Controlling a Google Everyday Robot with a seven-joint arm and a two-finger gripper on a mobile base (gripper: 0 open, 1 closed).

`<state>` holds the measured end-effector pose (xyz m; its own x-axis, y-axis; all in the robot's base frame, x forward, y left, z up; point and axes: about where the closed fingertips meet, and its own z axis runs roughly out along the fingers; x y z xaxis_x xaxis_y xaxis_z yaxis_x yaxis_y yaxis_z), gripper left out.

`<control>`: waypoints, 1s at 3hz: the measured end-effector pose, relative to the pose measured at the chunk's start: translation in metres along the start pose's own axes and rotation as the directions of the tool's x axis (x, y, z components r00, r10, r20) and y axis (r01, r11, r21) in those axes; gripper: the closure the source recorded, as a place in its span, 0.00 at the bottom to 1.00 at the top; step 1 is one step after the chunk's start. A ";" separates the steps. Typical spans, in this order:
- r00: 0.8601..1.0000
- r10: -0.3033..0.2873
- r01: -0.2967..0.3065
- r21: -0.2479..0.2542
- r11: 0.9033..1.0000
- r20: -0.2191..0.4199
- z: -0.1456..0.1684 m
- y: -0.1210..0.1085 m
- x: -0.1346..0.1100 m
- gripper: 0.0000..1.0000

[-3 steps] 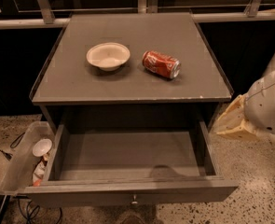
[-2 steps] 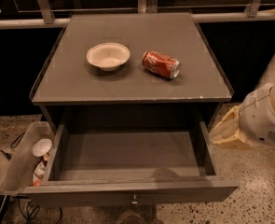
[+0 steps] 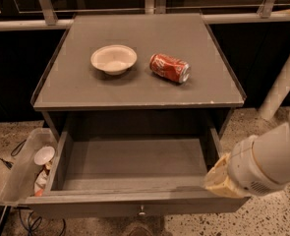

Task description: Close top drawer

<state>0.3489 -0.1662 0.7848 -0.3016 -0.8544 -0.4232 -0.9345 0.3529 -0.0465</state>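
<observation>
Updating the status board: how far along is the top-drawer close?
Done: nothing yet. The top drawer stands pulled out, its floor in full view. In hand: the gripper is at the drawer's right front corner; whether it touches is unclear. Left: the whole push, until the front panel with its knob sits flush under the cabinet top.

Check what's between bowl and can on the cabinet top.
Nothing: bare cabinet top between bowl and can, camera view. The end effector is at the right front corner of the open top drawer.
</observation>
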 end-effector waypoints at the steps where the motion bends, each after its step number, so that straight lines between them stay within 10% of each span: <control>1: 1.000 0.030 -0.030 -0.031 0.999 -0.002 0.030 0.021 0.010 1.00; 3: 0.997 0.071 -0.070 -0.023 0.997 0.027 0.073 0.041 0.031 1.00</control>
<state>0.3153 -0.1510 0.7038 -0.3616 -0.8168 -0.4495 -0.9152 0.4031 0.0037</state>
